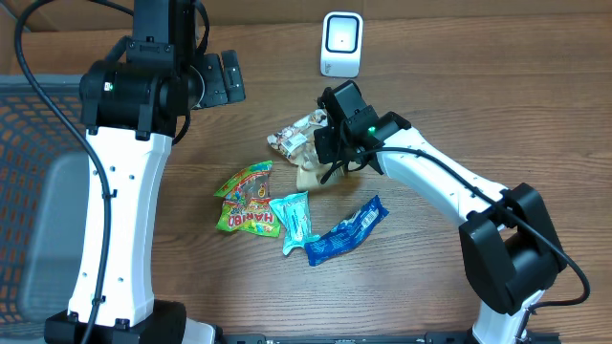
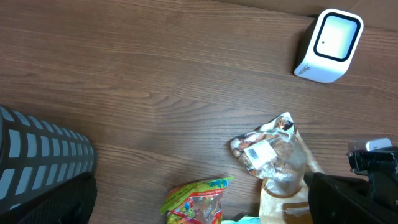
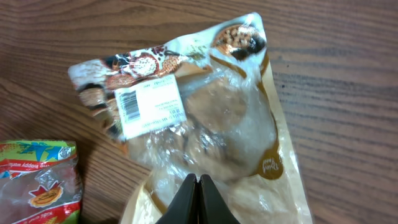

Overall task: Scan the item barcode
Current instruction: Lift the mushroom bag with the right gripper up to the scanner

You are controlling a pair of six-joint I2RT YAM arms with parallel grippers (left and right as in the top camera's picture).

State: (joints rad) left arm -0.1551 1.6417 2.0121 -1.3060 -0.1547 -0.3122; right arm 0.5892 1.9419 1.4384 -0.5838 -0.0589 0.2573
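A clear snack bag (image 1: 304, 153) (image 2: 273, 155) (image 3: 211, 124) with tan trim lies at the table's middle. Its white barcode label (image 3: 149, 106) faces up. My right gripper (image 1: 328, 164) (image 3: 199, 178) is over the bag's near part. Its jaws are pressed together, holding nothing. The white scanner (image 1: 341, 44) (image 2: 328, 45) stands at the back edge, behind the bag. My left gripper (image 1: 225, 81) (image 2: 199, 205) hangs open high over the table, left of the scanner, with nothing between its fingers.
A Haribo bag (image 1: 247, 199) (image 2: 196, 202) (image 3: 37, 180), a teal packet (image 1: 294, 220) and a blue packet (image 1: 348, 229) lie in front of the snack bag. A grey mesh basket (image 1: 38, 143) (image 2: 37, 149) sits at the far left.
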